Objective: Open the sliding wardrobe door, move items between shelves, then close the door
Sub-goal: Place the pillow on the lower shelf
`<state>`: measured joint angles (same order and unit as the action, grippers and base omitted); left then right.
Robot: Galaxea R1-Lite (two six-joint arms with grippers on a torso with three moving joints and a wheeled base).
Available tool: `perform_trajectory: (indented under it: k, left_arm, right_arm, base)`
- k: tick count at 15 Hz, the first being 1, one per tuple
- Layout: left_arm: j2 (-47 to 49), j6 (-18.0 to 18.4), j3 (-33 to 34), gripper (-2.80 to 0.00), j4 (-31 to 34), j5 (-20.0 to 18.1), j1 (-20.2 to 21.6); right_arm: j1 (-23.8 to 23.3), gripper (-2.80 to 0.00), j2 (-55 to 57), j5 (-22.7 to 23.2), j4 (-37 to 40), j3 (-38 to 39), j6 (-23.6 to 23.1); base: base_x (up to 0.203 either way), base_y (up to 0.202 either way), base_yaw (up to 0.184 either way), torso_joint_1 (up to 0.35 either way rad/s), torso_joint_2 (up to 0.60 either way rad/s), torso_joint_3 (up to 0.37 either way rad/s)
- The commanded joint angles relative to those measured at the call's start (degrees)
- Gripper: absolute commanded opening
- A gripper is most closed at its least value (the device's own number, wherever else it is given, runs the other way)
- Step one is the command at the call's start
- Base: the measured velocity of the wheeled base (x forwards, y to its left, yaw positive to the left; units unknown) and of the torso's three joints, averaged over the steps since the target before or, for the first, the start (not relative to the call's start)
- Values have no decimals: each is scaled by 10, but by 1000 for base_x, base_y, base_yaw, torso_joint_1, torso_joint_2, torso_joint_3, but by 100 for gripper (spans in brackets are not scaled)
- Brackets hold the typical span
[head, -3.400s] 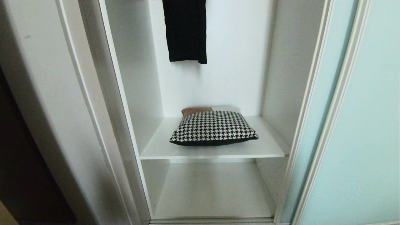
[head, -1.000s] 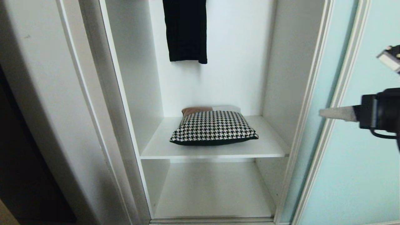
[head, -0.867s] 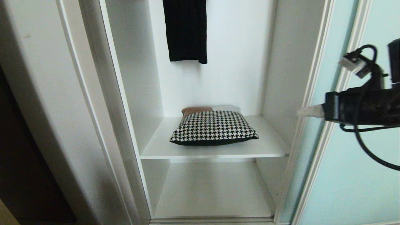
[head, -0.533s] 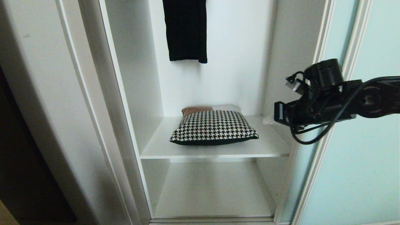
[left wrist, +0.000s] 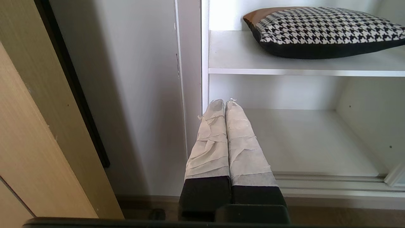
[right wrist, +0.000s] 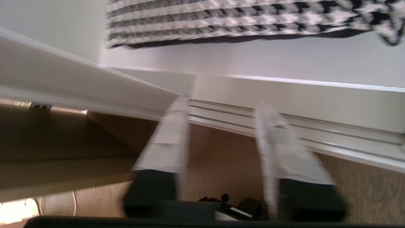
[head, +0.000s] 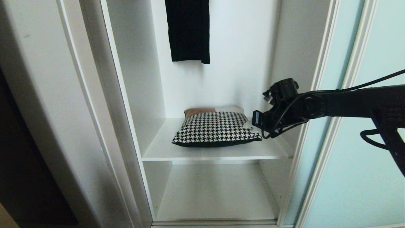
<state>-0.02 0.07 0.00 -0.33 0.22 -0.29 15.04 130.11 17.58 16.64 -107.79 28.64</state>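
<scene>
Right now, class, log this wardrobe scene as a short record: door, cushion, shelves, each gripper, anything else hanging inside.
door: sliding wardrobe door slid to the right, wardrobe open
cushion: houndstooth cushion lying flat on the upper shelf
lower shelf: lower shelf bare where visible
right gripper: right gripper open, holding nothing, reaching in at the cushion's right edge
left gripper: left gripper shut, parked low outside the wardrobe's left side
other: black garment hanging above the cushion
</scene>
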Motion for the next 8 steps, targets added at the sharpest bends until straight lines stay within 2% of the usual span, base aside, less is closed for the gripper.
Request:
perform_trajectory:
  k: [1,8]
  left_arm:
    - [0,0,0,-280,0,1,0]
    - [0,0,0,-280,0,0,0]
  right_arm:
    - [-24,0,59,1,-7,-29,4]
    - [-49,0,106,-3,-26,-29,0]
  base:
    - [0,0,0,0,0,0]
    - [0,0,0,0,0,0]
